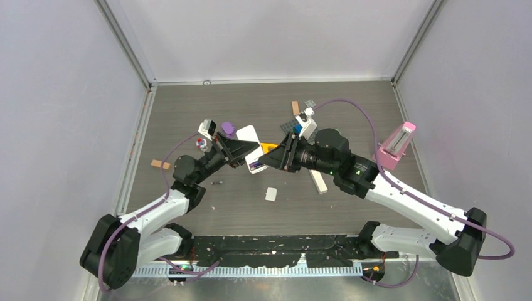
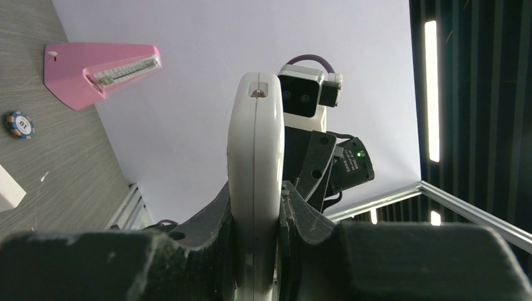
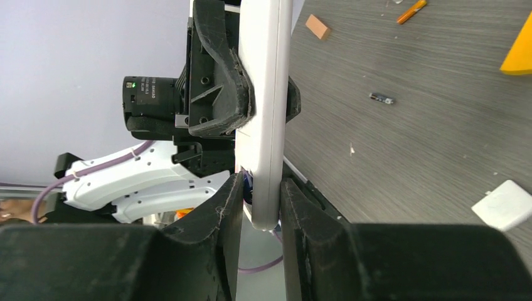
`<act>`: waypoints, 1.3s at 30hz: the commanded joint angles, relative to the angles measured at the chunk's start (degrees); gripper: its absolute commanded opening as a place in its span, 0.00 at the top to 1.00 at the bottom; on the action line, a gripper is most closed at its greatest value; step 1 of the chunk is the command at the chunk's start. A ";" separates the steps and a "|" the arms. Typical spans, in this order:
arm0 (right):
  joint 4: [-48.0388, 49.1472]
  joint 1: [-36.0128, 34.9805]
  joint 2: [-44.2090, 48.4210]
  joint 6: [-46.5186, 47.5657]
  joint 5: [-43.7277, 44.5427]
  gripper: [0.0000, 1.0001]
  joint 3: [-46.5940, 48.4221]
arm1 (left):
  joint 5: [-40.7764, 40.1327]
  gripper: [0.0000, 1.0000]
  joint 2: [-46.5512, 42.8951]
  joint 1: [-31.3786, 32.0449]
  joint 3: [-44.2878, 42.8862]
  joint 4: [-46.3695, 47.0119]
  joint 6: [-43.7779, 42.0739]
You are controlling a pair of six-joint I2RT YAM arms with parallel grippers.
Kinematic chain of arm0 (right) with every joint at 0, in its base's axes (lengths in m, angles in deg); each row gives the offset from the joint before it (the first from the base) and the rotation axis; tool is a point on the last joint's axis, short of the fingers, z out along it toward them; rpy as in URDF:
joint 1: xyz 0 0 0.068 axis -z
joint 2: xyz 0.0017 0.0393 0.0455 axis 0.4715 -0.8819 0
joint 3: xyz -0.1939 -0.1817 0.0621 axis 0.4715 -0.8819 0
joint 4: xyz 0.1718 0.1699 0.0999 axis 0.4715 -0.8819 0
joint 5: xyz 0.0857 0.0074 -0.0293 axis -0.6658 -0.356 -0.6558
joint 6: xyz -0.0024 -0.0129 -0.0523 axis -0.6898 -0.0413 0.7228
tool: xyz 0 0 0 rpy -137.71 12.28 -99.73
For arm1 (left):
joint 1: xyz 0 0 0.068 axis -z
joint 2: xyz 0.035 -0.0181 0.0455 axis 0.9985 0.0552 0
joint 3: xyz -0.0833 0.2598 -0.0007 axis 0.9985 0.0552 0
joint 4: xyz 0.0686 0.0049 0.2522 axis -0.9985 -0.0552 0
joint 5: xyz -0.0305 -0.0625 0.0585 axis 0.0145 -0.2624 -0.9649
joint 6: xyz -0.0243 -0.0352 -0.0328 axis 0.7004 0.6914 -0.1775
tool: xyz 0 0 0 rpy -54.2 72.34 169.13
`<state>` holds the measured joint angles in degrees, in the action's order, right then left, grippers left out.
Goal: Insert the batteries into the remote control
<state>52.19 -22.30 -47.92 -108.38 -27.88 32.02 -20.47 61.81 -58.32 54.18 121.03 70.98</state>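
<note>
The white remote control (image 1: 250, 136) is held off the table, edge-on in both wrist views. My left gripper (image 1: 241, 150) (image 2: 254, 194) is shut on its middle. My right gripper (image 1: 271, 158) (image 3: 260, 188) straddles the remote control's (image 3: 263, 113) near end. One finger lies against its back, and the other finger's tip presses a bluish-purple battery (image 3: 248, 186) against its face. Another dark battery (image 1: 217, 182) (image 3: 382, 98) lies loose on the table below the left gripper.
A small white cover piece (image 1: 271, 194) (image 3: 507, 204) lies on the table in front of the grippers. Also on the table are a pink metronome (image 1: 396, 144) (image 2: 100, 69) at the right, a yellow wedge (image 3: 517, 50), an orange stick (image 3: 412, 11), wooden blocks (image 1: 160, 164) and a poker chip (image 2: 19, 124).
</note>
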 commanded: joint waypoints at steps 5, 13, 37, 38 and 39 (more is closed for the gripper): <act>-12.45 -0.51 -0.84 15.40 8.87 0.87 6.76 | -1.73 1.00 -0.63 0.48 -0.83 3.73 0.55; -16.04 -0.85 -2.57 19.35 10.90 0.78 9.09 | -1.96 1.00 -0.65 0.49 -1.26 2.69 0.31; -4.17 -1.24 -0.64 3.18 9.15 0.26 2.40 | -5.39 1.00 -1.41 0.49 -2.61 -1.15 -3.97; -3.93 -1.24 -0.46 2.66 9.68 0.26 1.89 | -5.81 1.00 -1.53 0.49 -2.61 -1.10 -3.93; -3.58 -1.24 -0.05 1.81 10.08 0.26 1.60 | -6.34 1.00 -1.46 0.49 -2.55 -1.11 -3.76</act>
<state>43.62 -23.77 -50.39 -101.43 -19.60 35.28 -23.99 61.81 -57.80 54.09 116.41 67.81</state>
